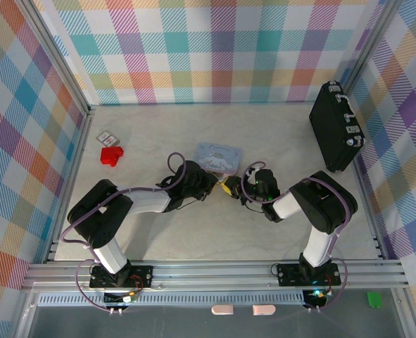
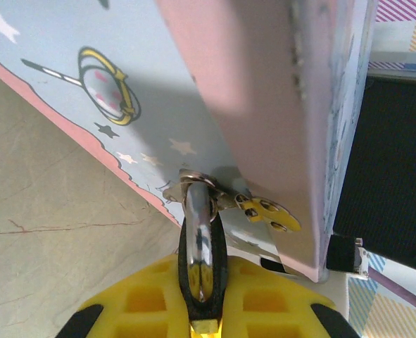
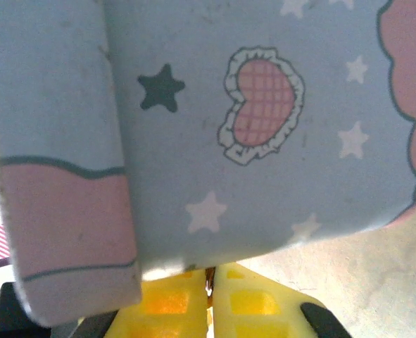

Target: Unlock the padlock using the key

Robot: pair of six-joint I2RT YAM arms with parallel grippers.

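Observation:
In the left wrist view the padlock point(image 2: 198, 243) stands edge-on, its dark body pinched between my yellow fingers and its silvery shackle looped through the hasp point(image 2: 193, 180) of the pale blue tin point(image 2: 67, 77). My left gripper point(image 2: 200, 282) is shut on the padlock. In the top view the left gripper point(image 1: 218, 186) and the right gripper point(image 1: 240, 190) meet just in front of the tin point(image 1: 219, 156). My right gripper point(image 3: 209, 282) is shut on a thin metal sliver, the key point(image 3: 209, 280), right under the tin's wall point(image 3: 264, 141). Most of the key is hidden.
A red block point(image 1: 111, 155) and a small card point(image 1: 106, 136) lie at the left of the table. A black case point(image 1: 336, 127) stands upright at the right wall. Plaid walls enclose the table on three sides.

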